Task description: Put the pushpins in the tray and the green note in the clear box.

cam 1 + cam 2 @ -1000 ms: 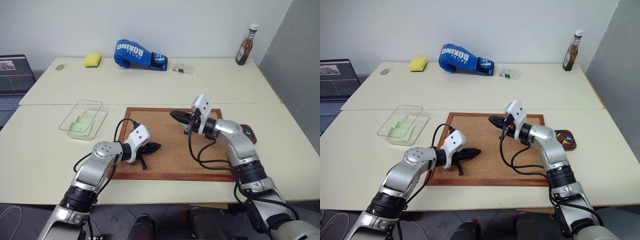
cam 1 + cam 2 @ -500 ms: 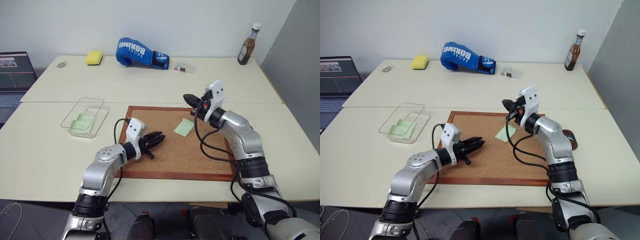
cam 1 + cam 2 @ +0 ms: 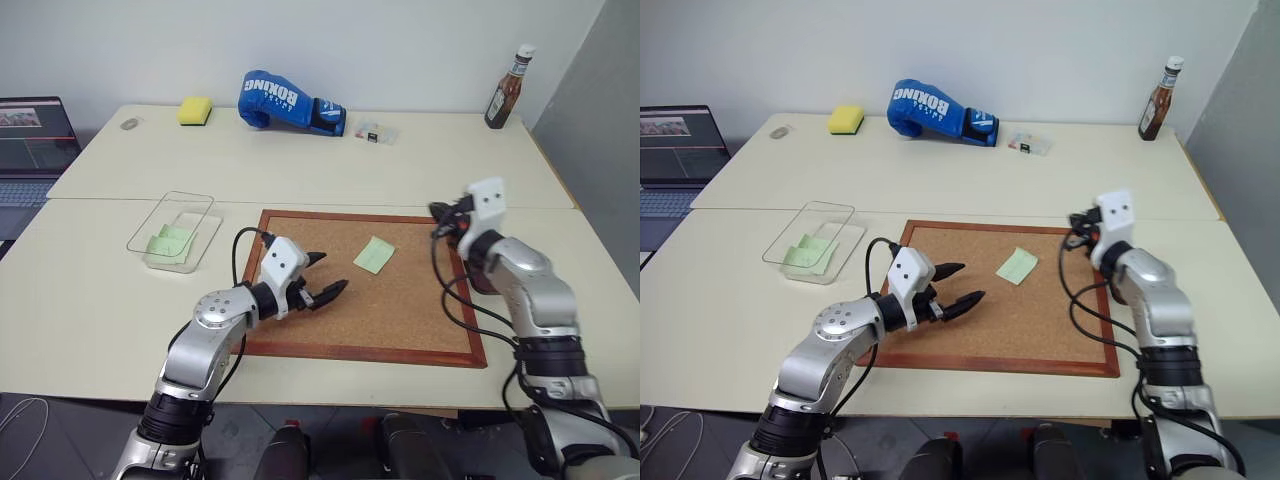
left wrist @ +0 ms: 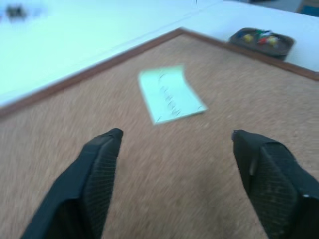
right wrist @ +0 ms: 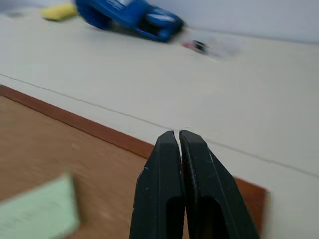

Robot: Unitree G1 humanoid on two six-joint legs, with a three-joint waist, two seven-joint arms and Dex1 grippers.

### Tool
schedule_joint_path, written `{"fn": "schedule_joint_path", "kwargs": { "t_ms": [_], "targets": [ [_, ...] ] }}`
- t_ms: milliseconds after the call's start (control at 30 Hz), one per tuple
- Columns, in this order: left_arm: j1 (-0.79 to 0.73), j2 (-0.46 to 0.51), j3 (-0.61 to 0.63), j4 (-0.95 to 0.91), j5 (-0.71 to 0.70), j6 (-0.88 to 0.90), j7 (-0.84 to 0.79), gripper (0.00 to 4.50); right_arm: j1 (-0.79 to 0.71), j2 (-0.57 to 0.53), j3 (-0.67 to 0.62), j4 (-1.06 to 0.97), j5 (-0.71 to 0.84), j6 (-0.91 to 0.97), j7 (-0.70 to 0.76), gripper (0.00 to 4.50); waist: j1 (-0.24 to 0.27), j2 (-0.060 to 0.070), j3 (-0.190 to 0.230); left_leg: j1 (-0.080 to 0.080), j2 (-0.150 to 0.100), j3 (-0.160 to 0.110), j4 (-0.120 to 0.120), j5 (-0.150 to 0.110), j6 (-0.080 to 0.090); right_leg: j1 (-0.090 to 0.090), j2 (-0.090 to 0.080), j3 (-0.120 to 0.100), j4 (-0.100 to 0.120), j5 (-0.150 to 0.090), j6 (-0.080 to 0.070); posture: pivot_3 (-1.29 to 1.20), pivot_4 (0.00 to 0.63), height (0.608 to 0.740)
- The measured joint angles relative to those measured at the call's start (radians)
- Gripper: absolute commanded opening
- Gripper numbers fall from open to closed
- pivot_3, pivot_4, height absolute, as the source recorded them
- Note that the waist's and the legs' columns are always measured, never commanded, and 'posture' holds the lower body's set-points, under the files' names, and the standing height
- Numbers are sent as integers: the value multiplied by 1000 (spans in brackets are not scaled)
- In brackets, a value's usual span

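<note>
A: Where's the green note?
B: The note (image 3: 374, 254) lies flat on the corkboard (image 3: 400, 320), loose, right of centre. The left gripper (image 3: 322, 277) hovers just left of it, fingers spread, empty.
A: And the right gripper?
B: The right gripper (image 3: 440, 211) is at the board's far right edge, fingers pressed together; a pin between them I can't make out.
A: The box?
B: The clear box (image 3: 171, 233) sits well left of the board, another green note (image 3: 166, 243) inside. The tray (image 4: 261, 41) with coloured pins is off the board's right side.
A: Other things?
B: A boxing glove (image 3: 290, 101), sponge (image 3: 194, 110), small case (image 3: 374, 132) and bottle (image 3: 507, 88) along the far edge; a laptop (image 3: 30, 140) far left.
</note>
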Motion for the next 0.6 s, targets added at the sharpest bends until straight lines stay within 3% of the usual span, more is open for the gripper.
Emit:
{"fn": "schedule_joint_path", "kwargs": {
  "t_ms": [200, 467, 600],
  "targets": [
    [-133, -45, -80, 14, 2, -23, -53, 4464, 105, -41, -94, -82, 7, 126, -70, 0, -5, 0, 0, 0, 0, 1, 0, 0, 0, 0, 0, 1, 0, 0, 1, 0, 150, 740],
    [-209, -73, -146, 113, -4, -21, -138, 4464, 119, -15, -117, -81, 46, 227, -106, 0, -22, 0, 0, 1, 0, 2, 1, 0, 0, 0, 1, 1, 1, 0, 1, 0, 150, 740],
    [-209, -70, -146, 118, -5, -21, -149, 4500, 122, -10, -121, -73, 45, 224, -118, 835, -20, 0, 0, 0, 0, 1, 1, 0, 0, 0, 1, 1, 1, 0, 1, 0, 150, 740]
  ]
}}
